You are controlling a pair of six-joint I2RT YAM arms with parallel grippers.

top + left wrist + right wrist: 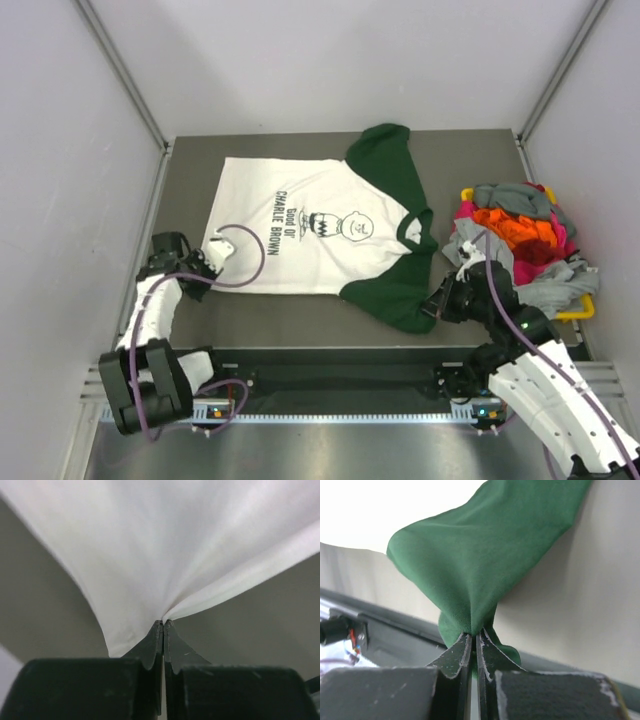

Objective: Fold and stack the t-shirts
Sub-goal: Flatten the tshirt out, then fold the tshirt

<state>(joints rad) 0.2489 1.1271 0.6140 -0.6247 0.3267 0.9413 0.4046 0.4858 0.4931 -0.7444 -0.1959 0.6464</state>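
The matte grey table (pixel 190 180) may drag the cloth. The white t-shirt (pixel 300 235), thin and soft, lies flat at centre, green sleeves toward three o'clock; spare t-shirts (pixel 515 230) lie crumpled beyond. Left gripper (pixel 162 625) pinches its hem at eight o'clock, right gripper (pixel 474 635) a green sleeve at five, both closed tight; uneven lifting would likely skew the fold.

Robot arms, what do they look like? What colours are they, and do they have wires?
The left arm and right arm are chunky white tubes with black joints. A purple cable loops along each one. The right arm has a tiny green light. The left gripper and right gripper have dark, pointy wedge fingers with pale scuffed edges.
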